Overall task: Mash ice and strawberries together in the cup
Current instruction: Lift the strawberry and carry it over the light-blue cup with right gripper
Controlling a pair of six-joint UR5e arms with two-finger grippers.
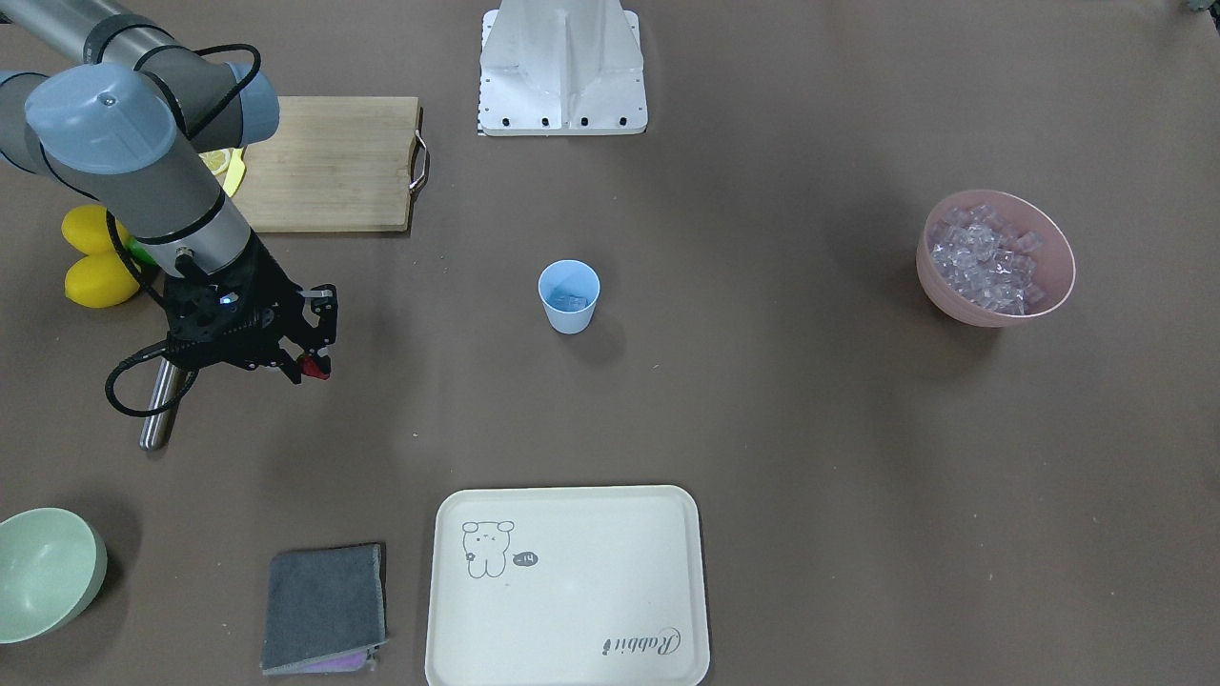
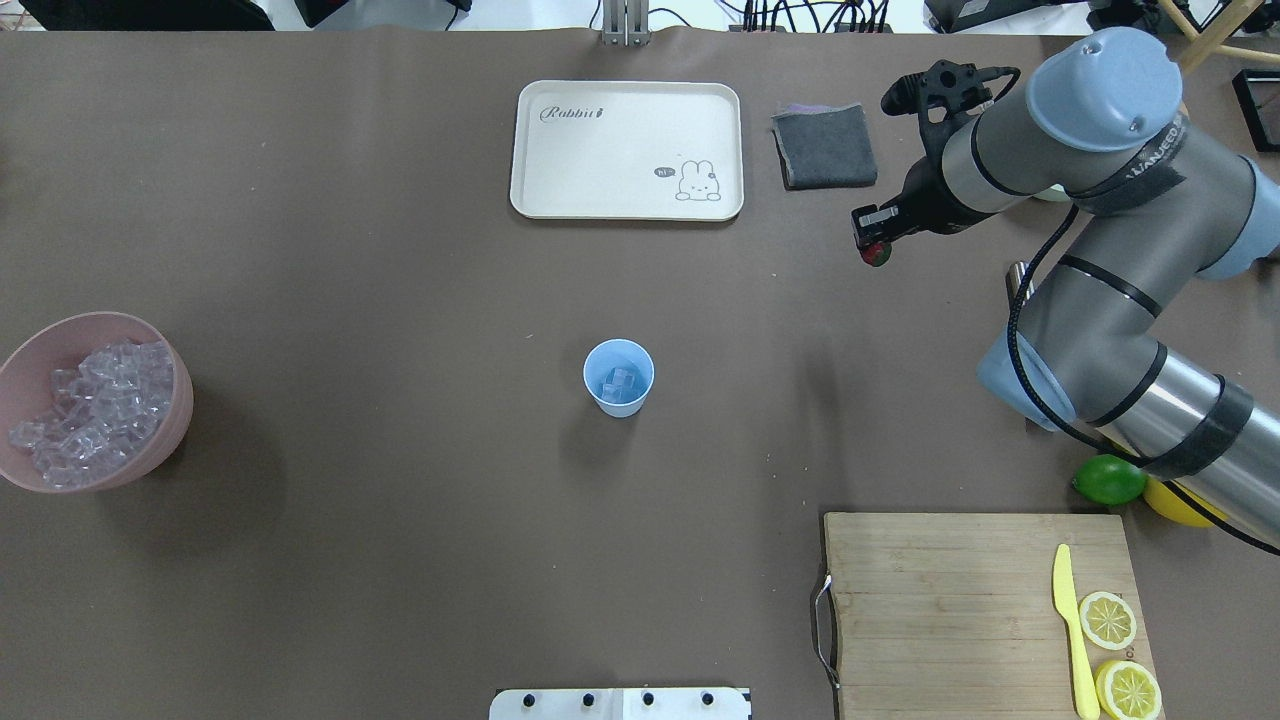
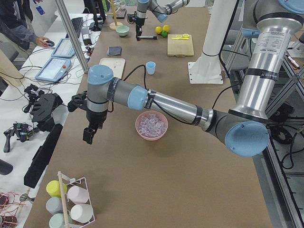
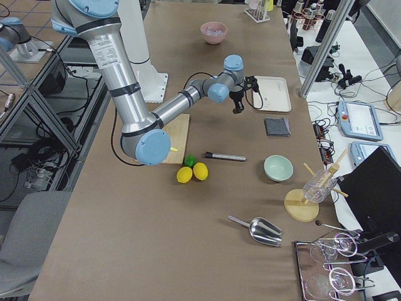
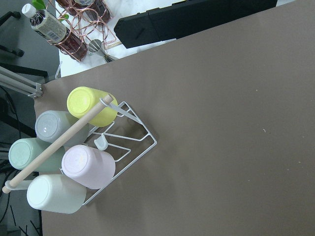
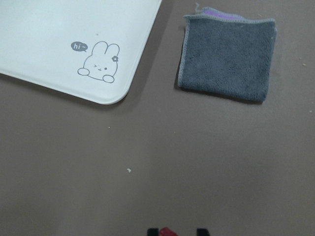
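The pale blue cup point(image 1: 569, 297) stands upright mid-table, also in the overhead view point(image 2: 618, 377), with a few clear ice cubes point(image 2: 622, 380) in it. More ice fills the pink bowl point(image 2: 90, 412). My right gripper point(image 2: 874, 250) is shut on the small red strawberry point(image 1: 315, 366) and holds it above the table, well to the cup's side, near the grey cloth. In the right wrist view the strawberry point(image 6: 168, 232) shows between the fingertips at the bottom edge. My left gripper point(image 3: 89, 135) hangs beyond the pink bowl; it is open.
A cream tray point(image 2: 560, 170) and a grey cloth point(image 2: 824, 146) lie at the far side. A cutting board point(image 2: 950, 600) bears lemon slices and a yellow knife. A lime point(image 2: 1108, 480), lemons point(image 1: 95, 278), a metal rod point(image 1: 160, 405) and a green bowl point(image 1: 43, 572) lie near the right arm. A cup rack point(image 5: 74, 157) lies under the left wrist.
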